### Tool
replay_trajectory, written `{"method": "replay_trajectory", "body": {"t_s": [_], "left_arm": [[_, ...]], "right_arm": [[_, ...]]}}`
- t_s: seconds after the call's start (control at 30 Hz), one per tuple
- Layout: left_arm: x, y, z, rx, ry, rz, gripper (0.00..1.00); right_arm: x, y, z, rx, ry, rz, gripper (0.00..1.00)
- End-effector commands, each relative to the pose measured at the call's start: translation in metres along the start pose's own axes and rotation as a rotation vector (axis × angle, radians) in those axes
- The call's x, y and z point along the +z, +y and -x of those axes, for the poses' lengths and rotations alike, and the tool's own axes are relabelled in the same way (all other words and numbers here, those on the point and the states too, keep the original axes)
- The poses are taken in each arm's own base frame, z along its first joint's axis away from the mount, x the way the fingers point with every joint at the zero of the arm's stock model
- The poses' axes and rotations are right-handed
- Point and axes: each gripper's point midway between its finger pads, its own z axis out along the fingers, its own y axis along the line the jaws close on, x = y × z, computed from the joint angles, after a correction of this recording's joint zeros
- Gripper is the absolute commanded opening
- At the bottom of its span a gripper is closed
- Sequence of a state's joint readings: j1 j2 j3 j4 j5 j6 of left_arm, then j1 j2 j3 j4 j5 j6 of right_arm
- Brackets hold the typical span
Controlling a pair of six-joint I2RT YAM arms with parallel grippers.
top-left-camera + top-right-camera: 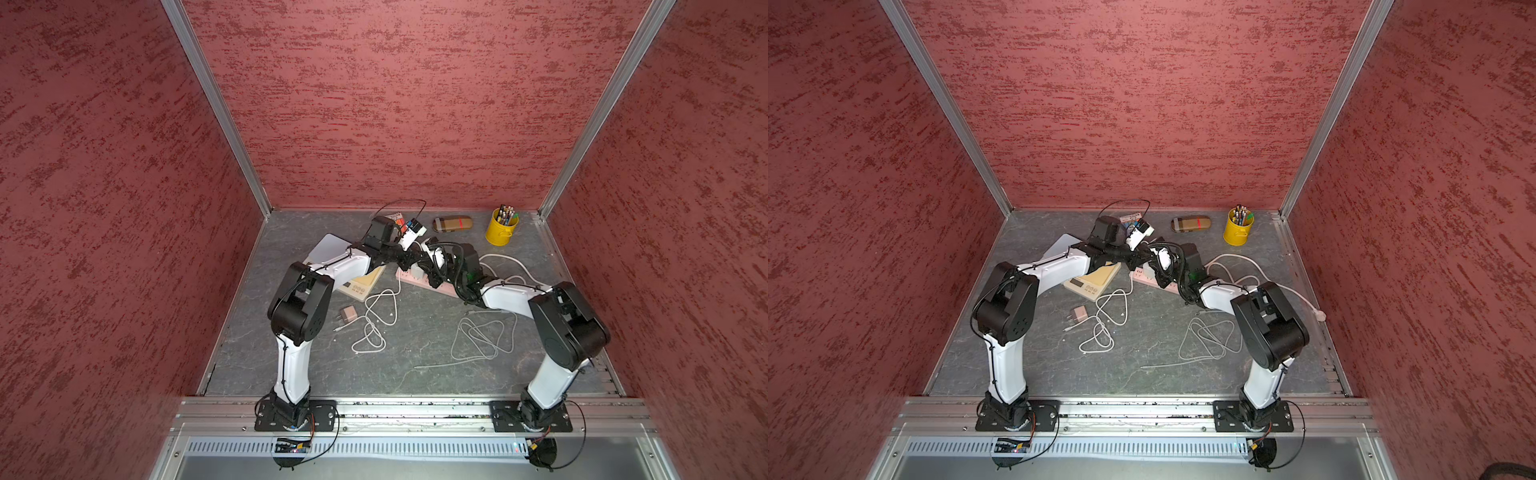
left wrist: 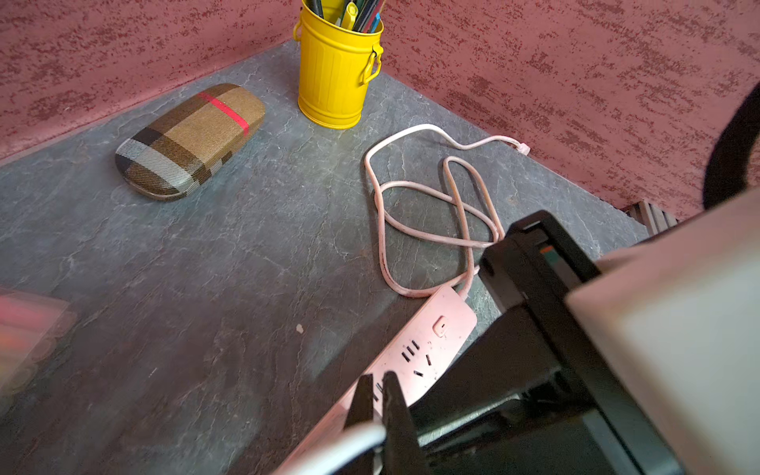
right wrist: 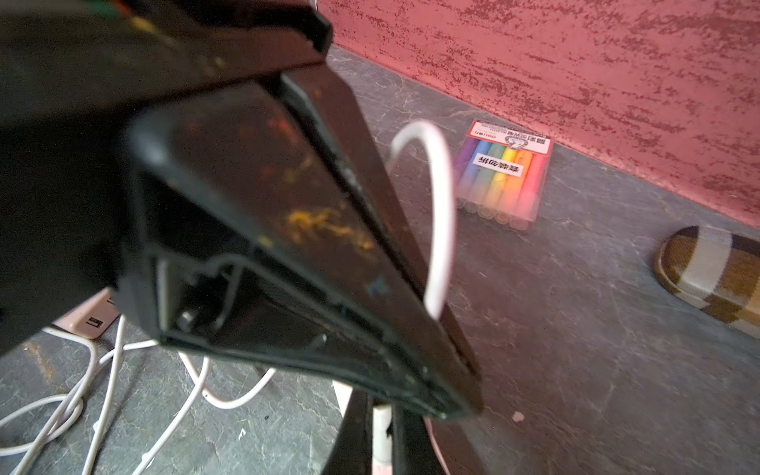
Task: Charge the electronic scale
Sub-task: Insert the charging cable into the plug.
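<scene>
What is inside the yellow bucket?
Pens and pencils stand in the yellow bucket, poking above its rim. Their lower parts and the bucket's bottom are hidden by its wall.

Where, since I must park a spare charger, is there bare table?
Bare: the near strip of table in front of the white cable and grey cable; also between glasses case and power strip. Crowded: the middle, around the scale.

One scale (image 1: 360,286), one pink power strip (image 2: 436,342), two plug adapters (image 1: 348,313), two thin white cables (image 3: 445,214) (image 1: 478,332). Also one plaid glasses case (image 2: 189,142), one yellow pen cup (image 2: 333,78), one marker pack (image 3: 501,172), two robot arms (image 1: 295,365) (image 1: 552,378).
</scene>
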State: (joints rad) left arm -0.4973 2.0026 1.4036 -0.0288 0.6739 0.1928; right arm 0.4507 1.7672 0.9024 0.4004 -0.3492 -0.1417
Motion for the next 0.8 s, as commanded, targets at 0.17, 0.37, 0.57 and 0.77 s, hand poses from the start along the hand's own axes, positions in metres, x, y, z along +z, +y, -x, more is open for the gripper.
{"method": "replay_trajectory", "body": {"t_s": [0.17, 0.37, 0.57, 0.77], "left_arm": [[0.012, -0.032, -0.115, -0.275, 0.322, -0.080, 0.00], [0.014, -0.031, -0.126, -0.296, 0.336, -0.078, 0.00], [0.016, -0.030, -0.140, -0.319, 0.356, -0.073, 0.00], [0.015, -0.030, -0.155, -0.354, 0.369, -0.061, 0.00]], "right_arm": [[0.009, 0.002, -0.089, 0.111, 0.299, -0.035, 0.00], [0.011, 0.004, -0.096, 0.116, 0.324, -0.040, 0.00], [0.012, 0.008, -0.104, 0.128, 0.357, -0.044, 0.00], [0.014, 0.011, -0.112, 0.131, 0.388, -0.053, 0.00]]}}
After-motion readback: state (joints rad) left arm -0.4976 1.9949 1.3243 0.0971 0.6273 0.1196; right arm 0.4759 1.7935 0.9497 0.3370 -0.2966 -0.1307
